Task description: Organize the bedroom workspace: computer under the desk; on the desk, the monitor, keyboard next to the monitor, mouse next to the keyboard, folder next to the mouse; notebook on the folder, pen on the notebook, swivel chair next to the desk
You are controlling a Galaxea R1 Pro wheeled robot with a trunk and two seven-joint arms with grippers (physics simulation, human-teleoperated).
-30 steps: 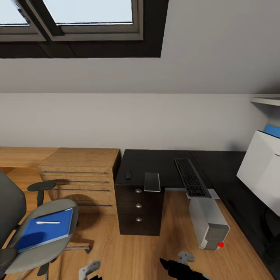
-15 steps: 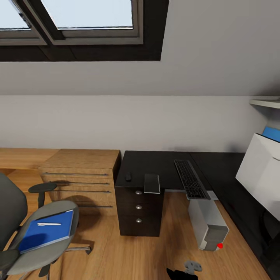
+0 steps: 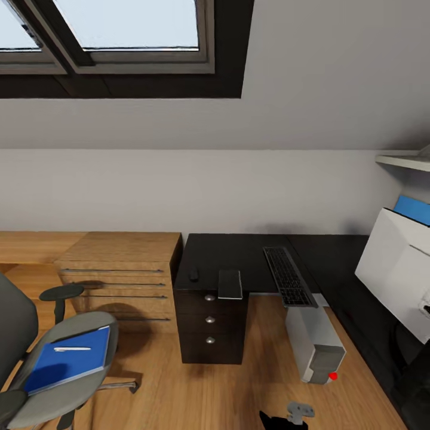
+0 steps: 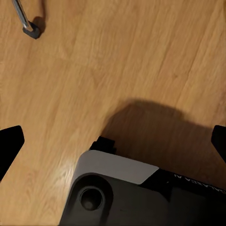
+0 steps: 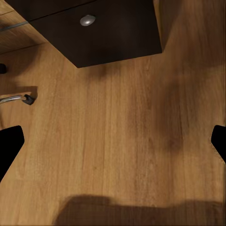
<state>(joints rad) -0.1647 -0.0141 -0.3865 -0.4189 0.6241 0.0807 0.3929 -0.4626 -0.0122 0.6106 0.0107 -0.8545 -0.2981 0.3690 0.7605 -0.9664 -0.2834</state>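
While both grippers, left (image 4: 113,141) and right (image 5: 113,136), hang spread wide over bare floor, folder (image 3: 68,359) with pen (image 3: 71,349) lies on swivel chair (image 3: 60,364), mouse (image 3: 193,275), notebook (image 3: 230,283), keyboard (image 3: 289,276) on black table (image 3: 239,254), computer (image 3: 315,343) below, monitor (image 3: 397,272) far right.

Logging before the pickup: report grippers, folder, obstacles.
Left gripper and right gripper open, over bare floor. Blue folder on swivel chair seat, pen on it. Black drawer unit between chair and computer.
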